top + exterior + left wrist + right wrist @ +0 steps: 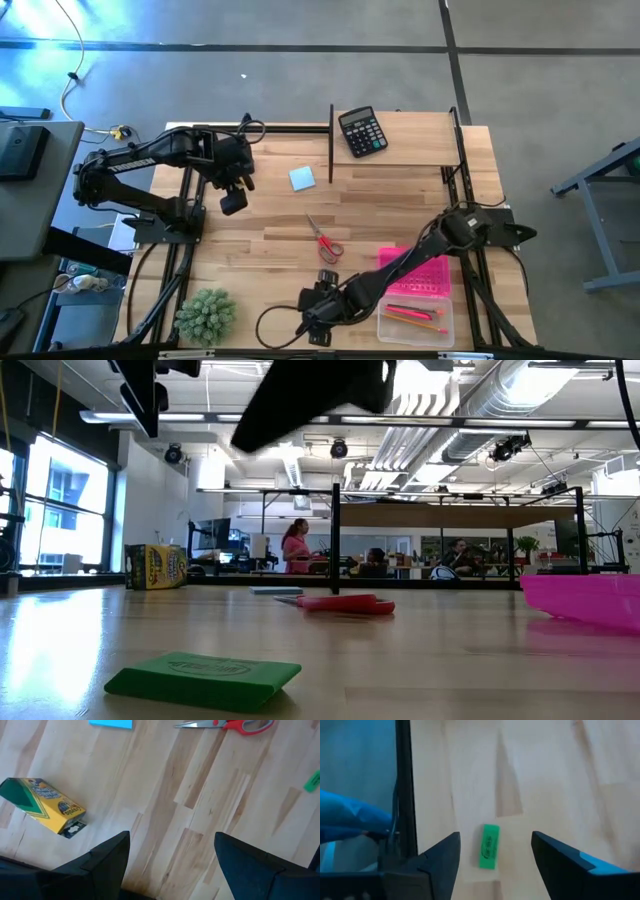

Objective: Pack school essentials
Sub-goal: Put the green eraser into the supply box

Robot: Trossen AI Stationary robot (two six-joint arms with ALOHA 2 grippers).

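Surface: light wood-plank table [270, 240].
Room: open hall, grey floor, ceiling ducts.
Right gripper [495, 857]: fingers spread wide above green eraser [489, 846], near front edge.
Left gripper [172, 855]: spread wide, holding nothing.
Scissors [323, 239]: mid-table.

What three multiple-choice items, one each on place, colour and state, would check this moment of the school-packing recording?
1. Where does the green eraser lie?
A. in the pink tray
B. on the bare table in front of the right end effector
C. on the calculator

2. What colour are the handles of the scissors?
A. red
B. blue
C. black

3. How are the left end effector's fingers?
A. shut on the notepad
B. shut on nothing
C. open, holding nothing

Answers:
1 B, the right wrist view shows it on wood between the fingers.
2 A, seen from above.
3 C, the left wrist view shows bare table between its spread fingers.
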